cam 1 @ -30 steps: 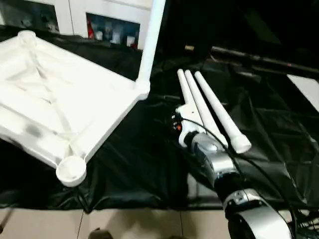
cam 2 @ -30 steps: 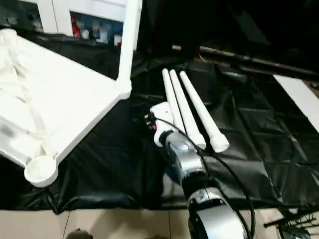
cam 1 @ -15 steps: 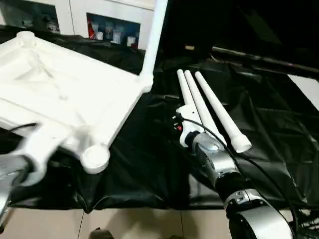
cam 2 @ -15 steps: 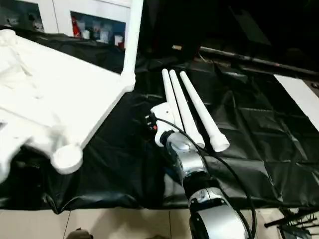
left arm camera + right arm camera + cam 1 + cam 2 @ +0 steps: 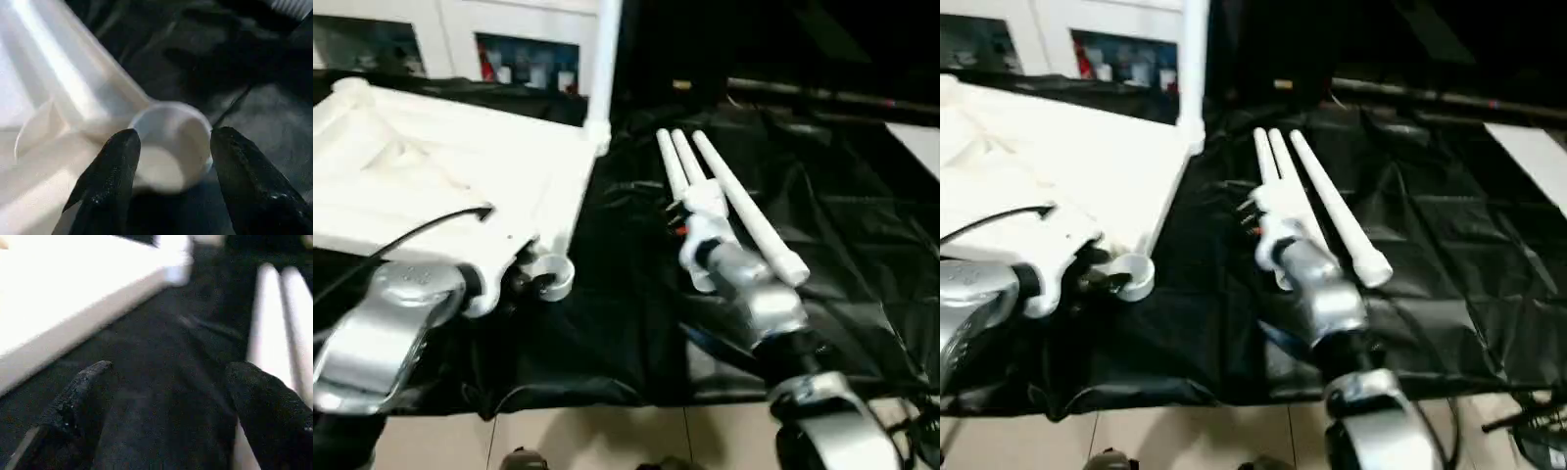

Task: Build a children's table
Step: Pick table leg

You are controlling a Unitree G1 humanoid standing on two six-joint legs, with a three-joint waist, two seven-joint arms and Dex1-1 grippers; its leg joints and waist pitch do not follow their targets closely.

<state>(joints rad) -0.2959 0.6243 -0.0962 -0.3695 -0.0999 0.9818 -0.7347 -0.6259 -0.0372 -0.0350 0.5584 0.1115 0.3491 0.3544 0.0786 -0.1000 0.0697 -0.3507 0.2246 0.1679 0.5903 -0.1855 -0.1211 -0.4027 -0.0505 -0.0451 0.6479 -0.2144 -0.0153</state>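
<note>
Three loose white tapered tube legs point(image 5: 729, 201) lie side by side on the black-draped surface point(image 5: 862, 245), just right of the large white ribbed tabletop point(image 5: 431, 186). Left gripper point(image 5: 168, 147) jaws straddle its near corner socket point(image 5: 551, 277); right gripper point(image 5: 166, 377) jaws gape wide beside the legs, holding nothing.

Dim bg, glare on white tabletop point(image 5: 440, 176), motion blur esp. wrist views.

Two silver, rounded forearms are seen, each ended by a white wrist housing point(image 5: 705, 211). A thin black cable point(image 5: 421, 231) is looped over the left forearm point(image 5: 377, 333). Matte black, tapered fingers point(image 5: 105, 186) are fitted.
</note>
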